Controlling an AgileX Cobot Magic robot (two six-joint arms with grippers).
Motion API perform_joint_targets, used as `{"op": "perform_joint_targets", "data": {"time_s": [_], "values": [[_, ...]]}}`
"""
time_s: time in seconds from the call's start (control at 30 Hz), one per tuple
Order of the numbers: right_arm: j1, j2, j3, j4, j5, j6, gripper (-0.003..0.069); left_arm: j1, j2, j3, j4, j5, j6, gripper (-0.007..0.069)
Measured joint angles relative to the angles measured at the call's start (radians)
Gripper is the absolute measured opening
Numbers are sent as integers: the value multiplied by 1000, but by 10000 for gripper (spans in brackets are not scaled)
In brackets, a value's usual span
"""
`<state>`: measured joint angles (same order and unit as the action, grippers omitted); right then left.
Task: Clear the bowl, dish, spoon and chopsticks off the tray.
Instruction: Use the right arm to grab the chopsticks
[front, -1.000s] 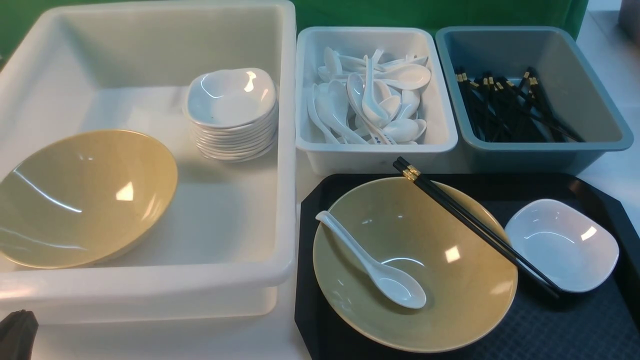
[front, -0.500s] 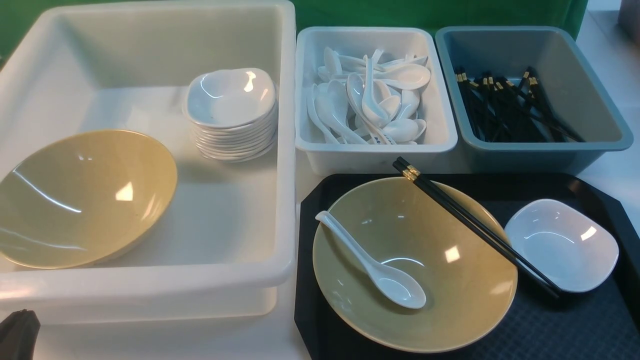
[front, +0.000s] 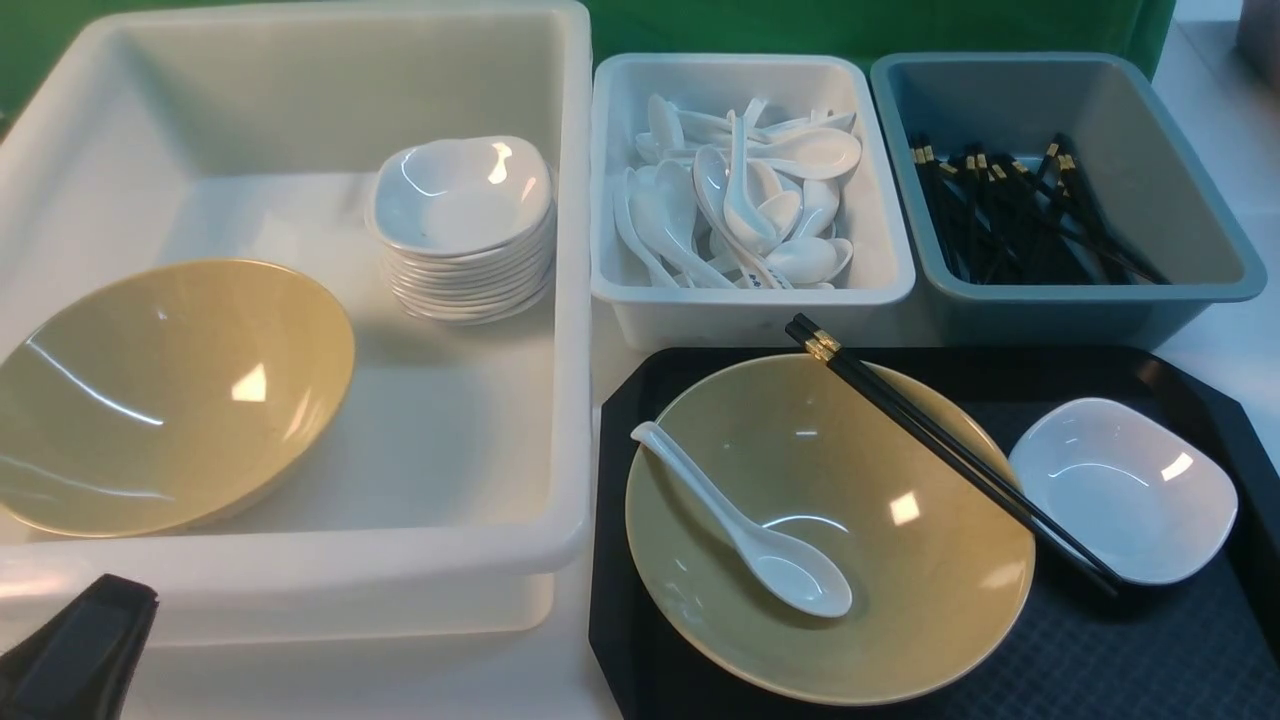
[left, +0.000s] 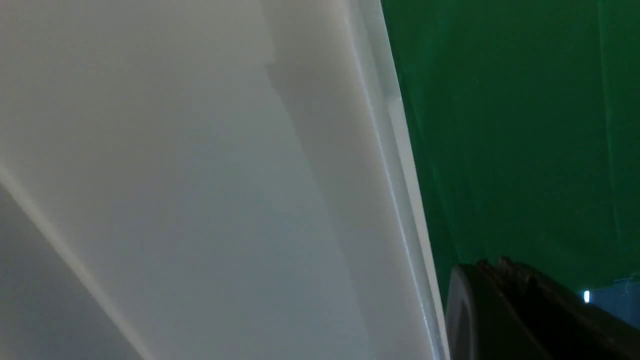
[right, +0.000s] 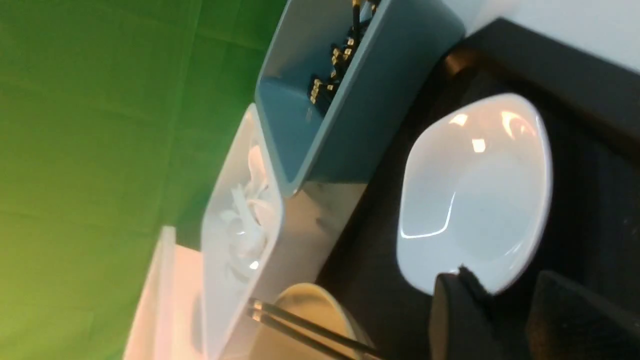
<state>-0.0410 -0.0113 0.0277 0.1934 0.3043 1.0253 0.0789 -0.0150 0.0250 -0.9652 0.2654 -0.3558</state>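
Though mostly off-frame — left hand (front: 78, 645).

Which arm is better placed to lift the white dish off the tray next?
Right. The right fingers sit open just beside the dish at the tray's right end; the left fingers are shut, far off by the big white bin.

No wording can be read anywhere; dark marks on one soup spoon (front: 752, 281) in the white bin (front: 650, 298) are too small to make out.
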Motion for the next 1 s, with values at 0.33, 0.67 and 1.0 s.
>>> {"op": "perform_joint_targets", "data": {"time_s": [0.33,0.67,1.0], "values": [[55,0,-43,26,62,-388,239,0,0,-62,-18,13,155,-8],[164,331,-531,11,208,-992,49,0,283,-528,314,316,625,-8],[196,948,-1086,-6,824,-1466,33,-123,777,-981,742,907,643,-8]]}}
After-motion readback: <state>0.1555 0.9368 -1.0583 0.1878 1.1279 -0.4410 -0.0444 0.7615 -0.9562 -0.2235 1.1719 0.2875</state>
